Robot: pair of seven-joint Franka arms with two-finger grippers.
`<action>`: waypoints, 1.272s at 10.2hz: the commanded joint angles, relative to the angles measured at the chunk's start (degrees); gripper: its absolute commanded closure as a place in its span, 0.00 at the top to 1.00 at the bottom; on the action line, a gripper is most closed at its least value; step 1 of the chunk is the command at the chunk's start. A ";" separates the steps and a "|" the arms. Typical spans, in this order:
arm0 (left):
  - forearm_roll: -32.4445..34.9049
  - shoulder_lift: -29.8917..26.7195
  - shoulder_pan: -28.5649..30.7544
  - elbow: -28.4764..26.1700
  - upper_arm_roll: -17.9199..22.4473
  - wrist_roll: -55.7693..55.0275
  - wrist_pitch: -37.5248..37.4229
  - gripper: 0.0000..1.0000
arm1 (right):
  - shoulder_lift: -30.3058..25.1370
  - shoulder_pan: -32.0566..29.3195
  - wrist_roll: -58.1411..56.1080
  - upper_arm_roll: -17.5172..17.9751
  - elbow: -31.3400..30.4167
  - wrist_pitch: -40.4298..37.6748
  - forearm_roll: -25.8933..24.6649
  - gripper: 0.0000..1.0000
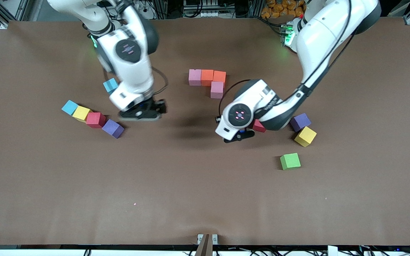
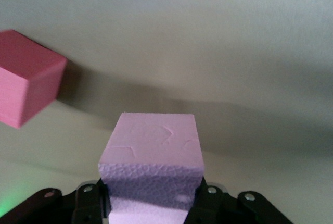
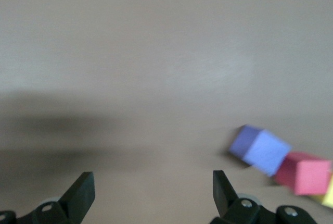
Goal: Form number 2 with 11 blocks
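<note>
So far four blocks (image 1: 209, 81) form the digit's start at upper centre, the left gripper (image 2: 151, 203) pinches a fifth pink cube (image 2: 152, 159) just below them (the rest lie scattered), and the right gripper (image 3: 151, 193), spread, moves fast, empty.

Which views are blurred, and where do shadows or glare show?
Right wrist view: soft, purple cube and red cube smeared. Left wrist view: pink cube in the jaws sharp, green glow at a corner. Front view: sharp, arm shadows on the table, green lamp glow.
</note>
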 commanded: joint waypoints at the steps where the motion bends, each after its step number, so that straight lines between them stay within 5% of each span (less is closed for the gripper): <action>1: 0.21 0.13 -0.15 -1.94 0.25 -0.07 3.07 0.19 | -2.85 -7.61 -13.40 1.17 -4.25 1.11 -0.24 1.00; 4: 0.47 -0.22 -0.06 -5.55 0.25 0.46 10.36 0.19 | -2.24 -10.55 -28.17 1.17 -7.92 2.68 -0.24 1.00; 6: 0.65 -0.05 -0.32 -6.25 0.07 1.16 10.55 0.20 | -2.41 -13.68 -40.38 1.35 -16.70 13.90 -0.16 1.00; 13: 1.26 0.22 -3.05 -8.19 0.16 11.35 10.90 0.26 | 2.41 -21.69 -71.00 1.35 -22.54 23.95 0.37 1.00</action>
